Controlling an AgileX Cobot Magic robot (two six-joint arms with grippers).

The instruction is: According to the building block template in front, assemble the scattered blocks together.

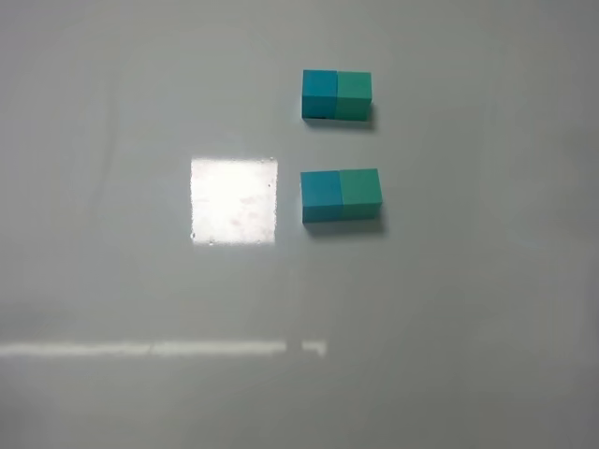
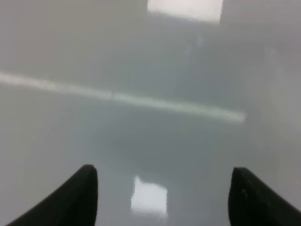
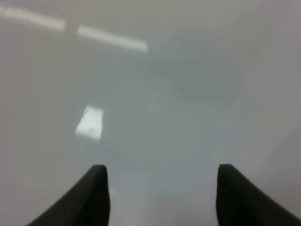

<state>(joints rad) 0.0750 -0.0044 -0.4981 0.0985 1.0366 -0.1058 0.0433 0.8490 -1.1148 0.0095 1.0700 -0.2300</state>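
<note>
template (image 1: 336, 94): blue-green bar, far side of table (image 1: 112, 281)
blocks (image 1: 341, 195): blue and green touching; look light, rigid, grip flat sides
left gripper (image 2: 162, 195): jaws wide, empty
right gripper (image 3: 162, 195): jaws wide, empty

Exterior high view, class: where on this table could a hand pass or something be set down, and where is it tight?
Bare table lies left of the bright square reflection, and across the whole near side below the two blocks. Right of both pairs is free too. It is tight only in the narrow strip between the template and the two blocks.
</note>
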